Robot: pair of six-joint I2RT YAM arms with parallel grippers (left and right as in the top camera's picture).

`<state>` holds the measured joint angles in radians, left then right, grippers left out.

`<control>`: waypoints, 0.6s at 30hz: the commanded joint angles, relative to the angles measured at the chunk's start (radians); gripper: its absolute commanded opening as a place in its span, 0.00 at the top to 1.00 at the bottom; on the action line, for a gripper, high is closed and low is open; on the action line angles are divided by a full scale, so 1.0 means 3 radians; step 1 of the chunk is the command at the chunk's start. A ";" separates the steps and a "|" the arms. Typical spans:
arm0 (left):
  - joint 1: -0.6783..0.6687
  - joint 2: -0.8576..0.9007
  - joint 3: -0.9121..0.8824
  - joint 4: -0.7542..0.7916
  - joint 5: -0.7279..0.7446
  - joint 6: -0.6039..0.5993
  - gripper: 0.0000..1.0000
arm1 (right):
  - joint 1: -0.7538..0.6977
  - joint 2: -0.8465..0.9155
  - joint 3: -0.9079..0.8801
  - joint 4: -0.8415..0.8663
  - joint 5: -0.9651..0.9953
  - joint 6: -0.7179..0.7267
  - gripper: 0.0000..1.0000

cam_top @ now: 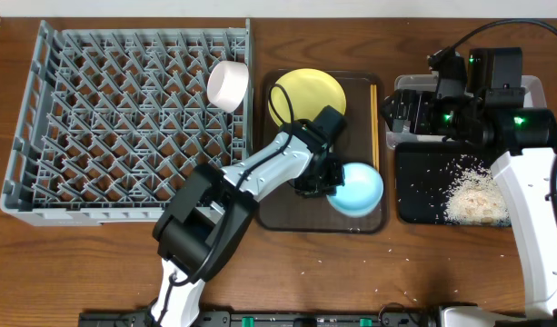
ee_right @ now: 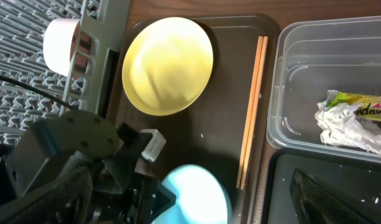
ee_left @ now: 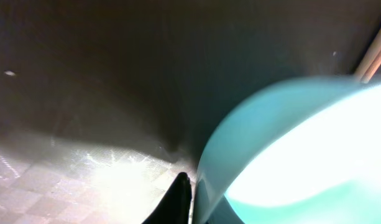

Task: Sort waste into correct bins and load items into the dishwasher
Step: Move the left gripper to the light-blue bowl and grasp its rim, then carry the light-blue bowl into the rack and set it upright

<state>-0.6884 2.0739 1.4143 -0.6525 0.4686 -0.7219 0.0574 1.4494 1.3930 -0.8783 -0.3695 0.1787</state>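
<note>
We see a glossy, smooth light blue bowl point(ee_left: 289, 155) at the left gripper point(cam_top: 325, 184), a matt brown tray point(ee_right: 227, 74) beneath it, and bare wooden chopsticks point(ee_right: 252, 106) beside.

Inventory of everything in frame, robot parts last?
dish rack: 1, grey, table left
white bowl: 1, white, rack's right edge
brown tray: 1, brown, centre
yellow plate: 1, yellow, tray's back
light blue bowl: 1, blue, tray's front
chopsticks: 1 pair, wooden, tray's right
clear container: 1, clear, right back
wrapper: 1, green-white, in clear container
black tray: 1, black, right front
rice crumbs: many, whitish, black tray
left pincer: 1, black, shut on light blue bowl
right pincer: 1, black, open over container
</note>
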 commanded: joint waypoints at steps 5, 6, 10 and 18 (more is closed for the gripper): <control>0.0155 -0.0122 -0.0010 0.0010 0.0117 0.0224 0.93 | 0.0006 0.0013 0.0020 -0.0005 -0.0013 -0.0011 0.01; 0.0183 -0.0189 -0.0010 0.0009 0.0076 0.0264 0.93 | 0.0006 0.0013 0.0020 -0.0005 -0.0013 -0.0011 0.01; 0.0219 -0.0511 -0.0010 -0.0014 -0.0390 0.0417 0.92 | 0.0006 0.0013 0.0020 -0.0005 -0.0013 -0.0011 0.01; 0.0206 -0.1292 -0.0010 -0.0323 -0.2497 0.0797 0.93 | 0.0006 0.0013 0.0020 -0.0005 -0.0013 -0.0011 0.01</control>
<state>-0.6289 1.7554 1.4132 -0.7086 0.0917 -0.5522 0.0574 1.4494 1.3930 -0.8780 -0.3695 0.1787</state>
